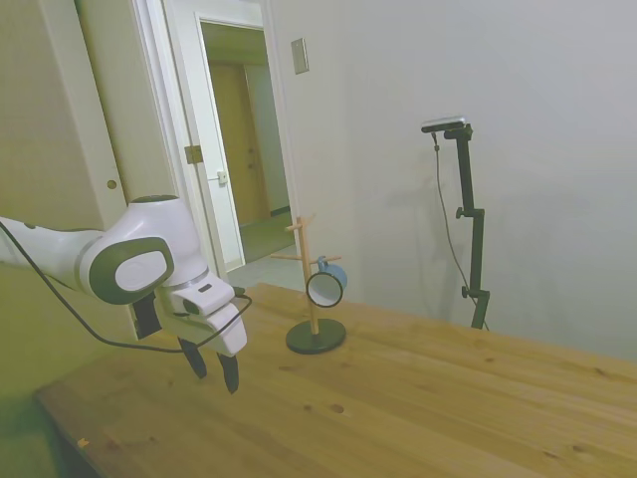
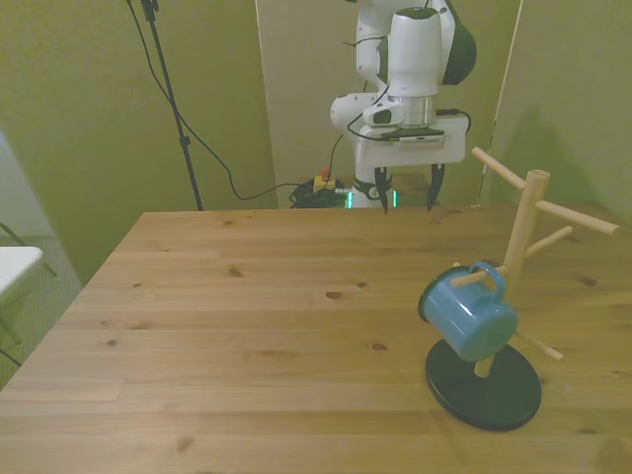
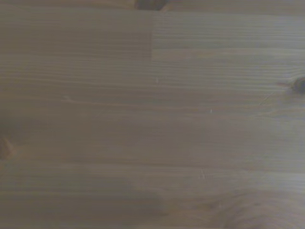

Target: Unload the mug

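Note:
A light blue mug (image 2: 469, 312) with a white inside (image 1: 324, 289) hangs by its handle on a low peg of a wooden mug tree (image 2: 520, 242), (image 1: 304, 261) with a round black base (image 2: 483, 384). The tree stands near the table's side edge at the front view's right. My gripper (image 2: 407, 189), (image 1: 213, 365) hovers open above the far side of the table, well away from the mug, with nothing between its fingers. The wrist view shows only bare wooden table boards (image 3: 152, 119).
The wooden table (image 2: 247, 336) spreads wide to the front view's left of the tree. A white object's edge (image 2: 15, 267) sits beyond the table's left side. Cables (image 2: 316, 186) lie on the floor behind the far edge. An open doorway (image 1: 239, 149) is behind the arm.

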`<state>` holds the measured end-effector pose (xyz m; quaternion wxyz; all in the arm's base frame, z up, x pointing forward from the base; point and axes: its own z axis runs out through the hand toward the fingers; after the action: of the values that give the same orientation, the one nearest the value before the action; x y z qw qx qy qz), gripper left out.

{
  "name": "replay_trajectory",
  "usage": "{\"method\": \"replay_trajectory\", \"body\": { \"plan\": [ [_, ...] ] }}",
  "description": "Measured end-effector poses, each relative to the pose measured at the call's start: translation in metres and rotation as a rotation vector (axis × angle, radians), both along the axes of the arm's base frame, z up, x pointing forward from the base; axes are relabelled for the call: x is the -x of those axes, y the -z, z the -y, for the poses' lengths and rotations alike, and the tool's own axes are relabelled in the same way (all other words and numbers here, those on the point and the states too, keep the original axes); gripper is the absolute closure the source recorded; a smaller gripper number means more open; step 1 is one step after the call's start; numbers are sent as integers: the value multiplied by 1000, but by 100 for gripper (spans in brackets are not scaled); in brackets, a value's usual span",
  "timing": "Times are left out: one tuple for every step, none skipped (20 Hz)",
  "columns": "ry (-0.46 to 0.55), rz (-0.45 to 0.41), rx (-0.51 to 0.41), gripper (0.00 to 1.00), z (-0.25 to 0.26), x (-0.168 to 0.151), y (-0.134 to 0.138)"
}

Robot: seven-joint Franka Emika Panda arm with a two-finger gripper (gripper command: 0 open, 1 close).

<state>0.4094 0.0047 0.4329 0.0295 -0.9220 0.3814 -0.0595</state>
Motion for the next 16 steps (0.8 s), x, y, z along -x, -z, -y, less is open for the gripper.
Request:
{"method": "replay_trajectory", "body": {
  "plan": [
    [0,-2,0,0,0,0,1],
    [0,-4,2,0,1,0,3],
    [3,11,5,0,2,-3,3],
    [9,24,5,0,4,-8,3],
    [15,34,6,0,6,-13,3],
    [23,44,11,0,9,-20,2],
    [28,55,21,0,13,-27,0],
    [33,68,32,0,16,-34,-4],
    [35,79,41,0,20,-40,-8],
    [38,92,54,0,25,-46,-13],
    [43,107,65,0,30,-51,-18],
    [49,121,77,0,37,-56,-23],
    [57,134,85,0,45,-61,-28],
    [69,150,92,0,54,-65,-33],
    [79,163,103,0,64,-71,-36],
    [88,177,112,0,73,-76,-40]
  ]
}}
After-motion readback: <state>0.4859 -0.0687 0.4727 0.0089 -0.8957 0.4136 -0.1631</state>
